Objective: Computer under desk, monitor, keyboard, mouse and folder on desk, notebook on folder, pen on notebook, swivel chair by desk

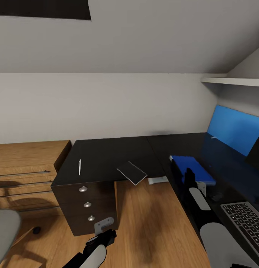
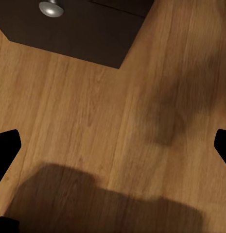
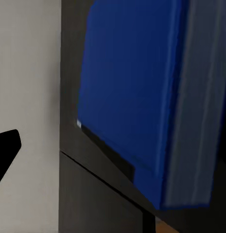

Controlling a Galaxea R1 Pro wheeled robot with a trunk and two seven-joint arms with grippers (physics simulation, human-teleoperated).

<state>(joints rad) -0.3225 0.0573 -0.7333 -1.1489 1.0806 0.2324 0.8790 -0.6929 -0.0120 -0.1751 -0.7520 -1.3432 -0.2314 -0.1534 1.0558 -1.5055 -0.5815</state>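
I'm looking down over the desk (image 1: 110,152), its glossy black L-shaped top running from a dark three-knob drawer unit (image 1: 86,204) round to a blue rear panel (image 1: 235,128). The folder (image 1: 191,168) is lying flat on the right wing of the top, bright blue, with a white label at its far left corner; my right gripper (image 1: 188,175) is hovering right over it, and from the right wrist camera the folder (image 3: 137,87) is showing as a broad blue sheet with a pale grey edge. One finger is showing far out at that frame's side, so I'm reading the jaws as spread wide. The notebook (image 1: 132,172), grey with a pale edge, is overhanging the front lip. The pen (image 1: 79,167) is lying on the left wing. The keyboard (image 1: 246,223) is sitting at lower right. My left gripper (image 2: 113,145) is hanging released above the wooden floor (image 2: 93,121).
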